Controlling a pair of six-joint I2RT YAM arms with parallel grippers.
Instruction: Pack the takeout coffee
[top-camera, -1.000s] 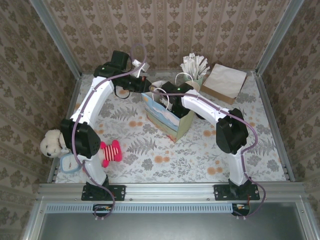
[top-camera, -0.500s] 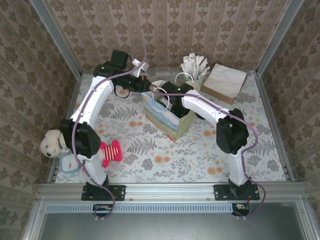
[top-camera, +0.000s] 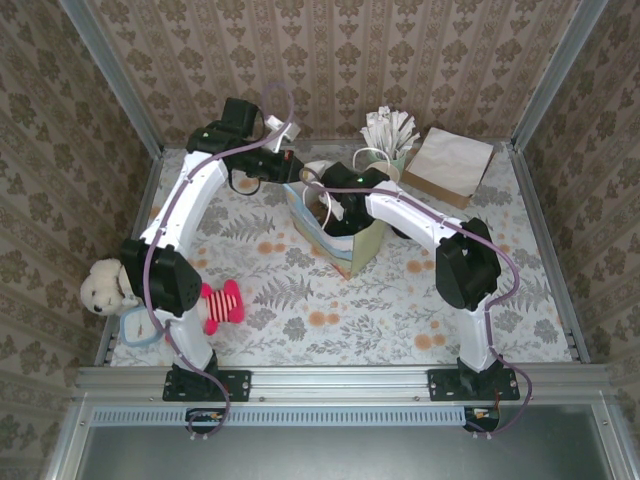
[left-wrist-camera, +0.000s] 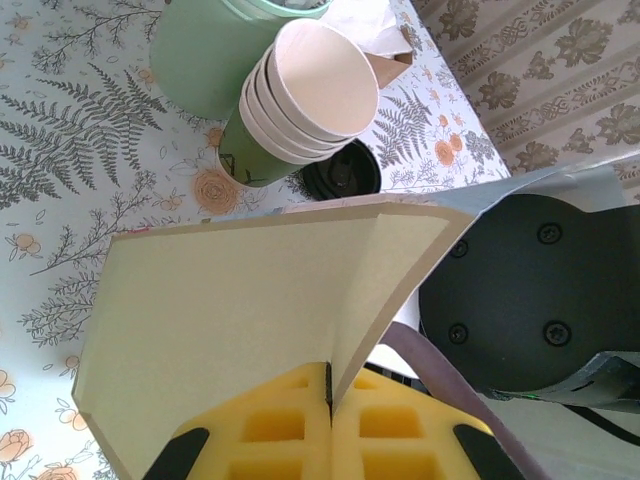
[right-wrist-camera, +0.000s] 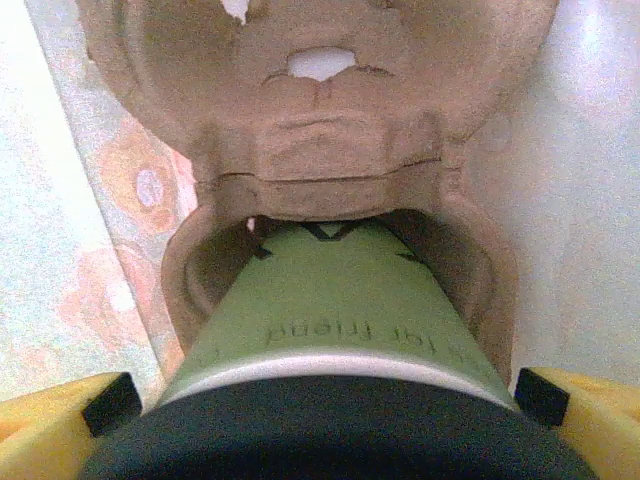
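Now, takeout coffee (right-wrist-camera: 330, 330): looking light, crushable; gripping best under the lid.
Right end effector (right-wrist-camera: 325, 398): straddling it, grip unclear.
Left end effector (left-wrist-camera: 330, 385): clenching gift bag (left-wrist-camera: 250, 300) edge.

The right hand (right-wrist-camera: 325, 400) has opened wider in the gift bag (top-camera: 362, 248), which has turned slightly.

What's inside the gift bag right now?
In the gift bag, the takeout coffee sits in a pocket of a brown pulp cup carrier, flanked by the right gripper. The cup's base and the bag floor are covered.
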